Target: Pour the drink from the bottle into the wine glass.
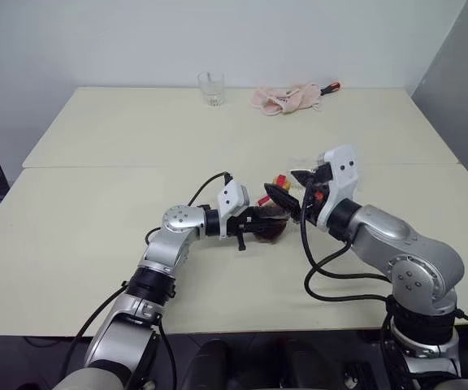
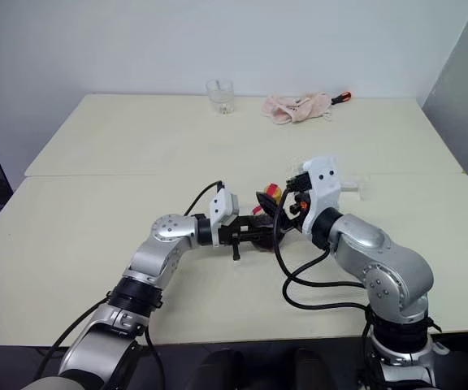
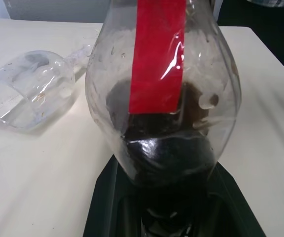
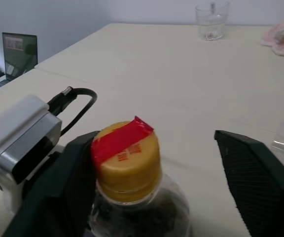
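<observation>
Left gripper (image 1: 254, 221): we see it clamped on the belly of the bottle (image 3: 161, 98), near the table's (image 1: 88, 236) front centre.
Drink (image 3: 166, 158): we see dark liquid low in the bottle.
Cap (image 4: 128, 158): yellow, crossed by a red strip, still on.
Right gripper (image 4: 152, 182): we find its fingers (image 4: 253, 173) spread to either side of the cap; one is clearly apart from it.
Wine glass (image 3: 31, 89): we see it lying on its side just right of the bottle.
Tumbler (image 1: 211, 88): far edge, centre.
Pink cloth (image 1: 287, 97): far edge, right of the tumbler.

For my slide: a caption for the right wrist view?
Open right gripper straddles the bottle's yellow cap, still on.
</observation>
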